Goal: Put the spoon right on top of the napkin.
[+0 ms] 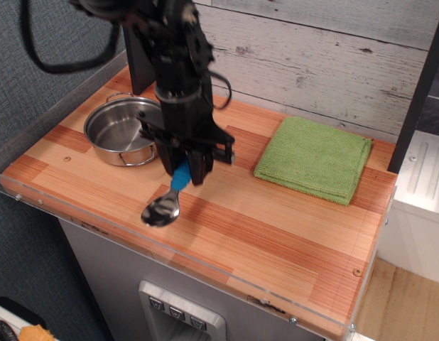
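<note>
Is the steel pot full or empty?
Empty: the pot shows only its bare shiny inside, as far as visible; the claw hides its right edge.
</note>
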Controlling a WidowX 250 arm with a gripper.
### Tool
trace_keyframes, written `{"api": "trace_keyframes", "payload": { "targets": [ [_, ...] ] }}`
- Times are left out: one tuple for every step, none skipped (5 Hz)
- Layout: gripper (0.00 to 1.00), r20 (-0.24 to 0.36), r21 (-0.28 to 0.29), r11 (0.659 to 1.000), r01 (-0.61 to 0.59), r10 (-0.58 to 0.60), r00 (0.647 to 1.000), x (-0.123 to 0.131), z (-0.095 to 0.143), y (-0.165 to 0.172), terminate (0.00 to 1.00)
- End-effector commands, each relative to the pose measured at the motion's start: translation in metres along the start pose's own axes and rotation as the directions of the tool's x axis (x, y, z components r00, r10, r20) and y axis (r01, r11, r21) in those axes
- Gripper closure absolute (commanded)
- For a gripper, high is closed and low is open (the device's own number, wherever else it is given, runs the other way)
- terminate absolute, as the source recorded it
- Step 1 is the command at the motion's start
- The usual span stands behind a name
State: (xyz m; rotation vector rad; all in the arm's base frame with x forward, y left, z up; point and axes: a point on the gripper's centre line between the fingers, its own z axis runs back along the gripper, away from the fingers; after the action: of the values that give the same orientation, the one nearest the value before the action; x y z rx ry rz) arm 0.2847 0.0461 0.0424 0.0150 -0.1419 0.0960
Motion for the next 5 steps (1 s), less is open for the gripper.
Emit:
{"api": "trace_keyframes", "payload": {
  "targets": [
    [1.0,0.122,0.015,0.919,-0.394,0.39,0.913,0.024,0.04,-0.016,0.0],
    [1.0,0.135,0.08,0.833,-0.547,0.535,0.834,0.039,0.04,-0.03,0.0],
    [1.0,0.08,0.032,0.737,-0.675,0.671,0.737,0.055,0.033,-0.04,0.0],
    [1.0,0.095,0.022,0.645,-0.764,0.76,0.644,0.066,0.025,-0.05,0.0],
    [1.0,0.105,0.04,0.658,-0.752,0.746,0.658,0.078,0.017,-0.067,0.0]
  ]
}}
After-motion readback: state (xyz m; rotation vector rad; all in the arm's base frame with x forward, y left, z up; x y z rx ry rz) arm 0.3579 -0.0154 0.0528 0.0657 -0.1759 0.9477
